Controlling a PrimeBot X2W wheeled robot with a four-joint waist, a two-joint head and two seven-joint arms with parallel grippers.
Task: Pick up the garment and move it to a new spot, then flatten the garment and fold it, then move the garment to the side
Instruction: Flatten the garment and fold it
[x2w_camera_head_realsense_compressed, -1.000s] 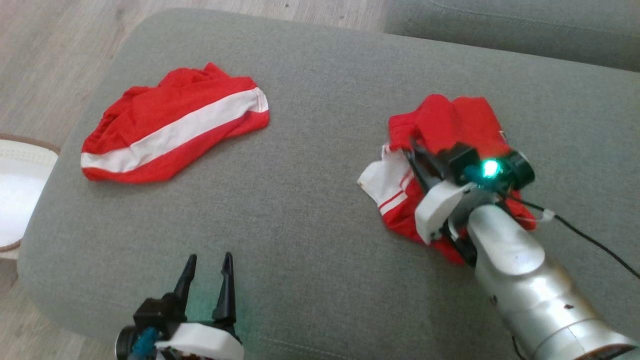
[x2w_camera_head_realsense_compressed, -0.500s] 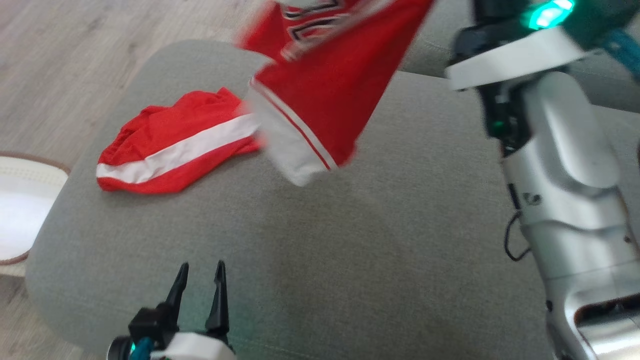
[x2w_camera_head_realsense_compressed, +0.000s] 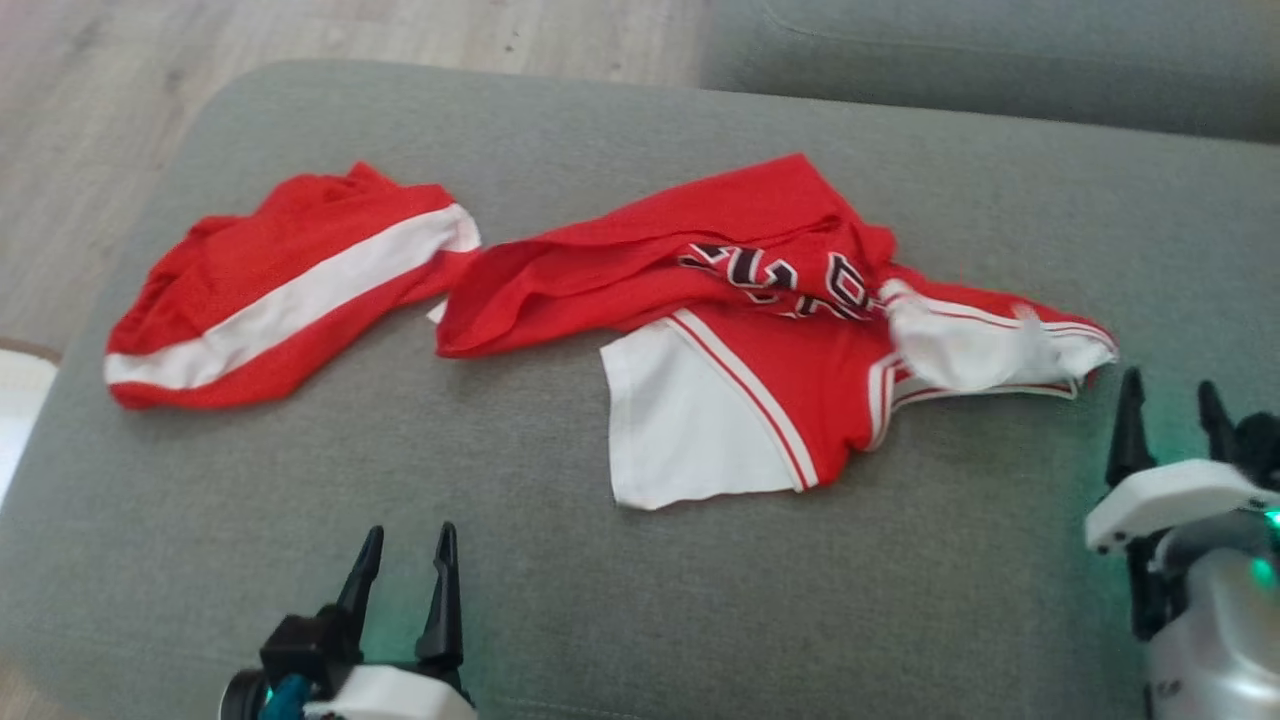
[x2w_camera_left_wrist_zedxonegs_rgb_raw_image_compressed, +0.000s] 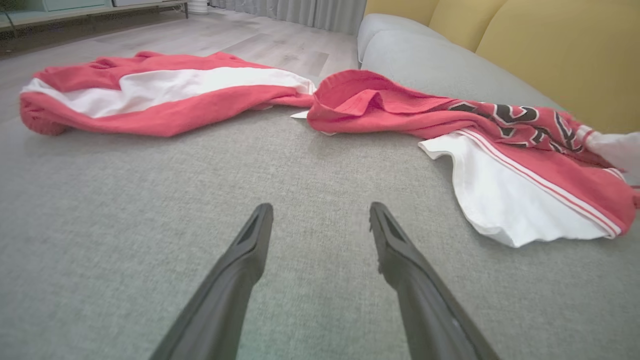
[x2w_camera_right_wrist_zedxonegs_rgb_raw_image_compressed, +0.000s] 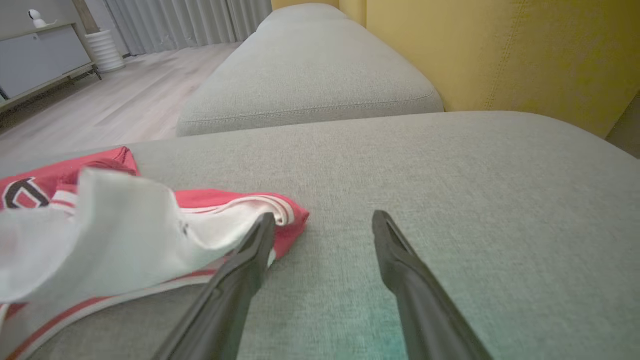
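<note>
I'm looking down on a wide grey sofa cushion (x2w_camera_head_realsense_compressed: 640, 560), with pale wood floor (x2w_camera_head_realsense_compressed: 90, 110) past its far left edge and a yellow backrest (x2w_camera_right_wrist_zedxonegs_rgb_raw_image_compressed: 500, 50) off to the right in the right wrist view. The red jersey (x2w_camera_head_realsense_compressed: 760, 300) lies rumpled and partly spread on the cushion, ahead and to the left of my right gripper (x2w_camera_head_realsense_compressed: 1170, 400). That gripper's jaws stand wide apart and hold nothing. In the right wrist view, the tip of the finger on that view's left sits right at the jersey's red-and-white edge; I cannot tell whether it touches. My left gripper (x2w_camera_head_realsense_compressed: 405, 555) is spread too, empty, over bare cushion, with the jersey ahead and to its right. A second red garment (x2w_camera_head_realsense_compressed: 280, 290) with a white stripe lies ahead and to its left, one end just beside the jersey.
</note>
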